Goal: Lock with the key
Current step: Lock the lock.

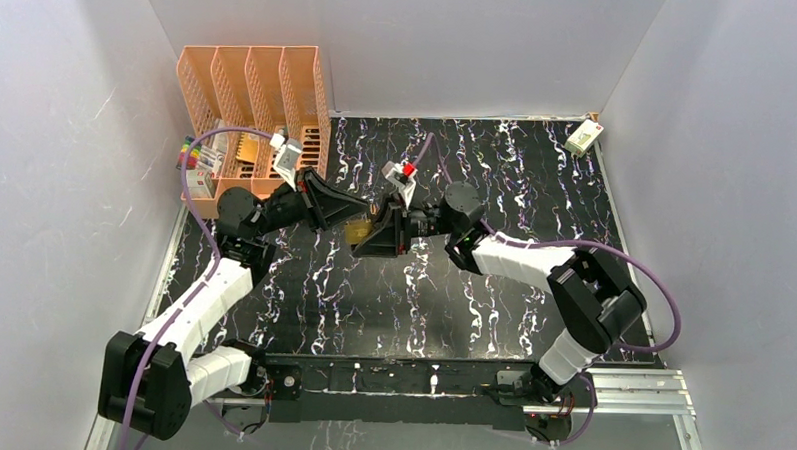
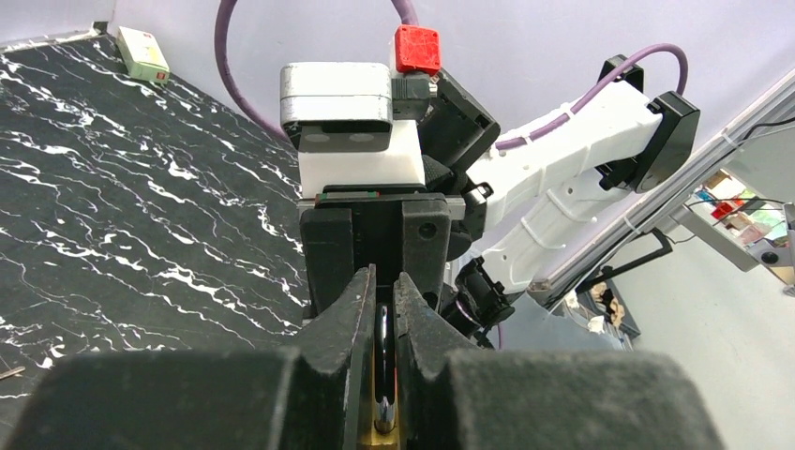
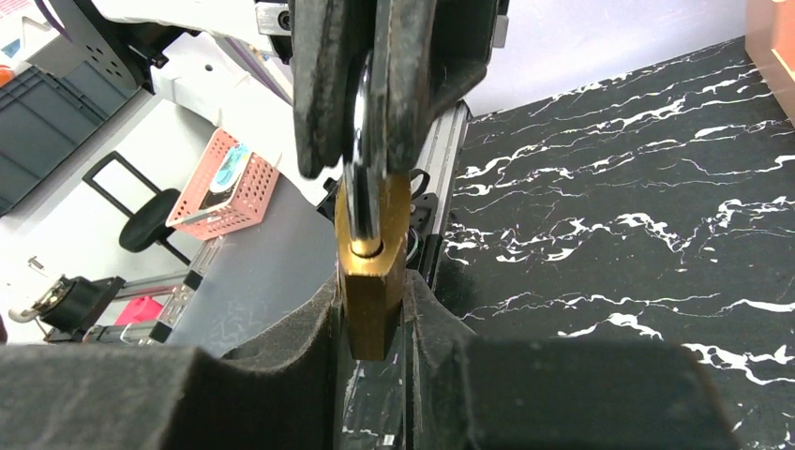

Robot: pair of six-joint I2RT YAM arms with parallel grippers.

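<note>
I have a small brass padlock (image 1: pixel 358 232) with a silver steel shackle (image 3: pixel 361 141), held up in the air to the right of the orange rack (image 1: pixel 254 90) and a little nearer to me than it. The shackle is pinched flat between the fingers of the left gripper (image 2: pixel 382 291), and the rectangular brass body (image 3: pixel 373 272) is clamped edge-on in the right gripper (image 3: pixel 375 314). One shackle leg sits in the top of the body. I cannot tell whether the other leg is seated.
</note>
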